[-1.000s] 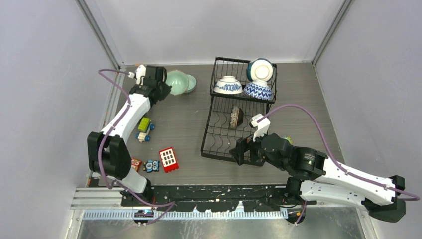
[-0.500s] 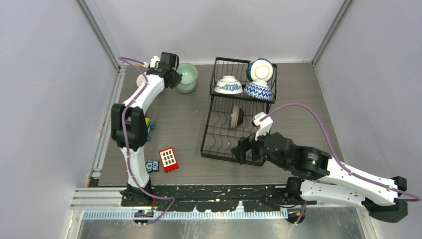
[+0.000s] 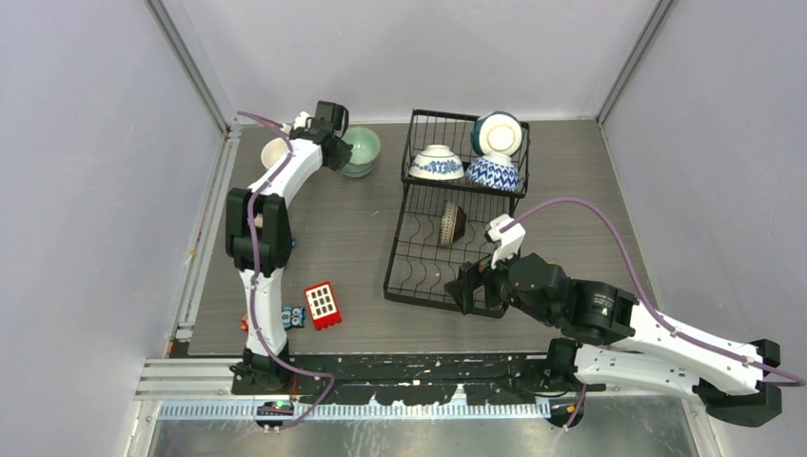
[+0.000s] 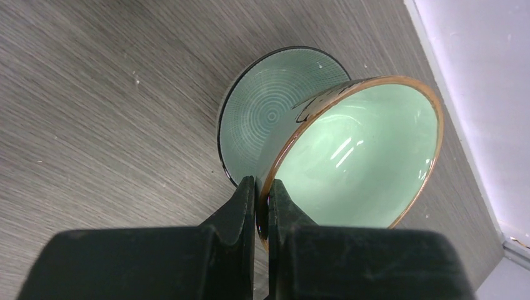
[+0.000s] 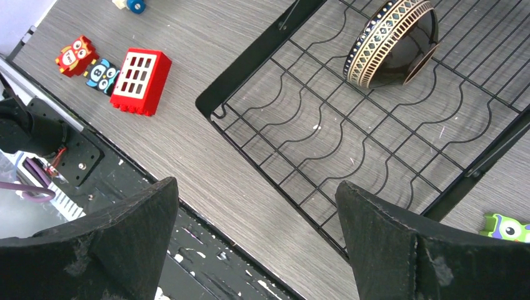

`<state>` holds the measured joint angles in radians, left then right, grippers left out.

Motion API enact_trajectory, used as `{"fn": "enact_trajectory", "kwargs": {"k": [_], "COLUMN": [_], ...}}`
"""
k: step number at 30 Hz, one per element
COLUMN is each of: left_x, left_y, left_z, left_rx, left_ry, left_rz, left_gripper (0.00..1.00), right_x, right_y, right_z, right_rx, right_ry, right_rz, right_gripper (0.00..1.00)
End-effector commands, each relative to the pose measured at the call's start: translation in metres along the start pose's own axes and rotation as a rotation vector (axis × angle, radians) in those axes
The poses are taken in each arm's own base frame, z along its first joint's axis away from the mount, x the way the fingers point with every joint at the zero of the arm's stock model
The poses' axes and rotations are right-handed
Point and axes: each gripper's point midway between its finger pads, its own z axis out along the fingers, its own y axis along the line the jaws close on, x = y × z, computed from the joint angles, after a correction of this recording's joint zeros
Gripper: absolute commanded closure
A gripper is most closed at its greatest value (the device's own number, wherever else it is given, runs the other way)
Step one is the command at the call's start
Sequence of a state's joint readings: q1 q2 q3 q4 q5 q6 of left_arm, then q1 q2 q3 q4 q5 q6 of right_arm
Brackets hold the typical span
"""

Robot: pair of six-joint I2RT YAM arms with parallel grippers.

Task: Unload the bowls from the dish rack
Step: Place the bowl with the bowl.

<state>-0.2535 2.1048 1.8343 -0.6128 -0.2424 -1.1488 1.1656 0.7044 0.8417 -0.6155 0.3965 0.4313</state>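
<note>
Left pincer (image 4: 261, 187): jaws pinched nearly together on the brown-edged rim of the pale green bowl (image 4: 356, 156), one finger inside and one outside. The bowl is tipped towards my wrist camera. It sits over a ringed green bowl (image 4: 262, 112) on the table (image 4: 94, 125), at the far left, well apart from the dish rack (image 3: 395, 276). I can't tell whether the two bowls touch. There are dark brush marks on the held bowl's outer wall near the rim, and I can't read them. A cream bowl (image 3: 276, 152) stands on the table just left of my left arm.

Right pincer (image 5: 255, 187): jaws spread wide, holding nothing. It hovers over the rack's near corner and the table edge.

Rack contents:
- Lower tier: one dark banded bowl (image 5: 390, 44), standing on its edge in the curved slots. The band is cream geometric pattern with dark dots along it.
- Upper basket: a white bowl with blue print (image 3: 437, 162), upside down.
- Upper basket: a blue lattice bowl (image 3: 492, 173), upside down, beside the white one.
- Upper basket: a teal bowl (image 3: 498, 133) on its side behind those two, with its cream inside showing.

Other items on the table:
- A red block (image 5: 136, 80) with a white window grid, near the left side of the rack.
- Two owl blocks (image 5: 87, 64) next to the red block.
- A green monster toy (image 5: 506, 226) on the right side of the rack.
</note>
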Motion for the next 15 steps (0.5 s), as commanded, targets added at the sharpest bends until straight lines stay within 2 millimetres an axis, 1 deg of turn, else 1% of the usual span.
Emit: {"fn": "enact_trajectory", "kwargs": {"k": [1,15], "left_x": [-0.022,-0.017], "left_y": [-0.031,-0.015], "left_z": [-0.01,0.017], "left_rx": [0.085,0.027], "left_ry": [-0.066,-0.05], "left_rz": [-0.05,-0.069], "left_gripper": [1.0,1.0], "right_x": [-0.021,-0.019], "right_y": [-0.001,-0.003], "right_z": [-0.009,-0.008], "right_rx": [0.001,0.011], "right_ry": [-0.069,-0.065], "right_rz": [0.008,0.002], "right_gripper": [0.01,0.01]}}
